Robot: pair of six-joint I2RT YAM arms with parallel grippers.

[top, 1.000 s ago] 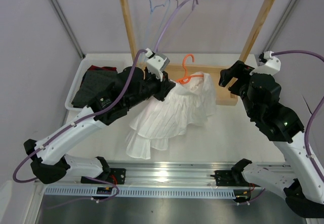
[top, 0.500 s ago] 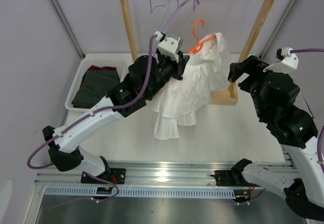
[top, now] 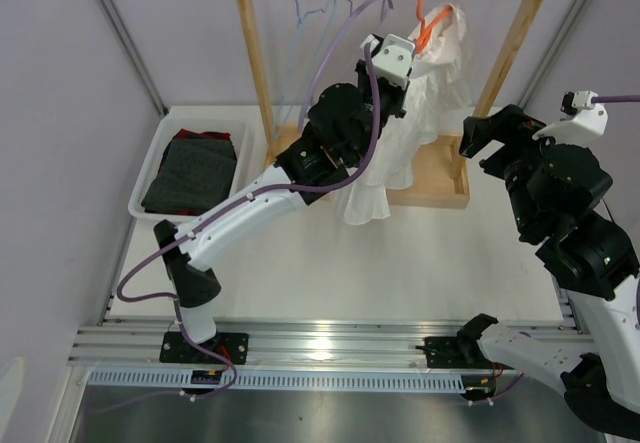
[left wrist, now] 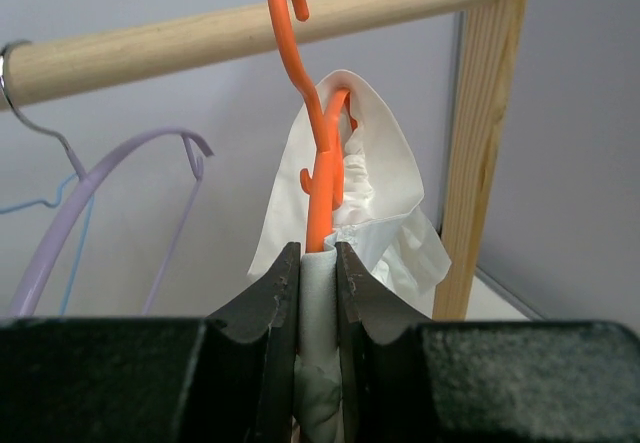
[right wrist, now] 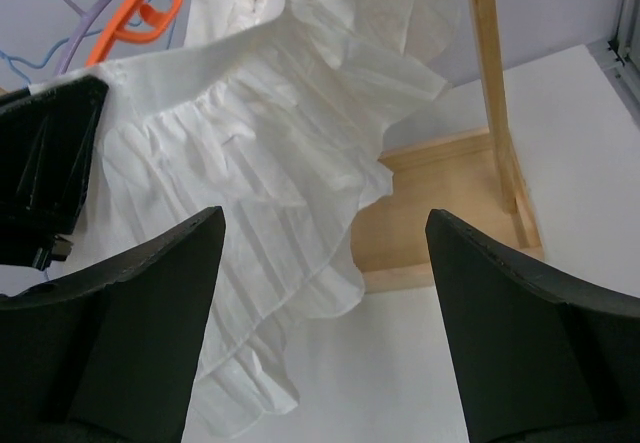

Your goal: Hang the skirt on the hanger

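While your left hand is up at the rack, log its state: fingers pressed together, pinching a fold of the skirt against the left arm of the hanger. The skirt is off the desk, draped from the hanger and falling in front of the rack base. Its top is over the hanger's arms, so you can judge the dressing step as done, though how evenly the fabric sits on the hanger arms is hidden. The hook is level with the wooden rail near its right end, well clear of the lilac hanger and the pale blue hanger. The left wrist view shows the hook crossing the rail, but you cannot tell whether it bears on it. Your right hand is spread wide and holds nothing, hovering just to the right of the skirt. Left to do, by this reading: seat the hook on the rail, confirm that it carries the weight, then release the pinch and check that the skirt does not slide off.
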